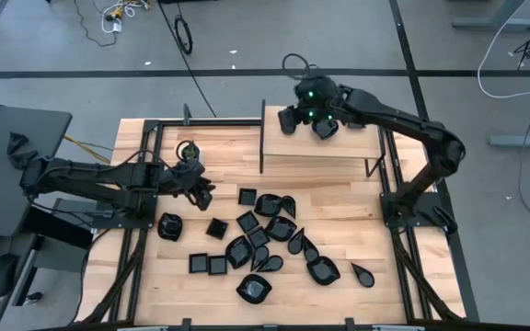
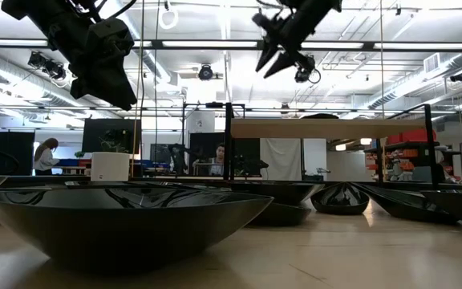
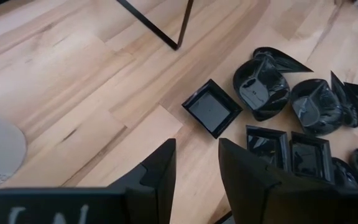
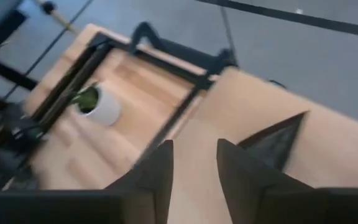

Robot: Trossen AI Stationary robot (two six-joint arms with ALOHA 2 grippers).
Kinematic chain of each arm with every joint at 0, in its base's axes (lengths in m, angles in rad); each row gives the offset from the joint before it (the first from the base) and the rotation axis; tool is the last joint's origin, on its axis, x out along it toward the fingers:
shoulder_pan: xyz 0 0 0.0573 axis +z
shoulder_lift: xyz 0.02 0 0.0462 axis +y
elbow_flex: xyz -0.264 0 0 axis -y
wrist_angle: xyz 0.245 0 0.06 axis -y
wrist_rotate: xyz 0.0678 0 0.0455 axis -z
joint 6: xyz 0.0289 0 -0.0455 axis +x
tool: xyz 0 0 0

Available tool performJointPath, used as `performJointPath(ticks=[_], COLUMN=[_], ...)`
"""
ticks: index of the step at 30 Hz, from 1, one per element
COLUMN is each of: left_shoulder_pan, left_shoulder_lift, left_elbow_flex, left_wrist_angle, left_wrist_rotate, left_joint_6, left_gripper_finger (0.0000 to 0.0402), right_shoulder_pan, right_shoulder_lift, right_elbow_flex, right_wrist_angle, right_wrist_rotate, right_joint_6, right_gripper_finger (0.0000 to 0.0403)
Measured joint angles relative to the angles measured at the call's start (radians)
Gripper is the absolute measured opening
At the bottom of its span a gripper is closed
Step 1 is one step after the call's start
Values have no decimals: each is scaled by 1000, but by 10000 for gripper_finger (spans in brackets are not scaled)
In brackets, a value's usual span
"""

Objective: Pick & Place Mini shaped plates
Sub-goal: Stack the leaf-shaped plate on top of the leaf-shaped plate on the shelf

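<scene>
Mini shaped plates (image 1: pixel 270 241) scattered flat across the middle of the desk (image 1: pixel 339 207), teardrop tips pointing every which way. One teardrop plate (image 4: pixel 278 143) lies on the raised shelf (image 1: pixel 339 145), tip away from the right pincer (image 4: pixel 194 163), which hovers above, parted, empty. Left pincer (image 3: pixel 197 165) parted, empty, near a square plate (image 3: pixel 211 107). No legible writing.

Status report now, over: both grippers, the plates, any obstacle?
Right gripper open, empty, above the raised shelf; one teardrop plate lies there. Left gripper open, empty, over bare table near the square plate. Plate pile waits mid-table. Nothing in the way.
</scene>
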Motion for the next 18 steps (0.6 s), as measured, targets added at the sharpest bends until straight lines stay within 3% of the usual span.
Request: performJointPath(ticks=[10, 18], left_shoulder_pan=[0, 0], left_shoulder_lift=[0, 0], left_elbow_flex=[0, 0], left_wrist_angle=[0, 0], left_wrist_rotate=[-12, 6], left_joint_6=[17, 51], left_gripper_finger=[126, 126], right_shoulder_pan=[326, 545], right_shoulder_lift=[8, 8], right_elbow_flex=[-72, -245], right_wrist_angle=[13, 68], right_wrist_rotate=[44, -41], right_joint_6=[38, 389], right_gripper_finger=[112, 111])
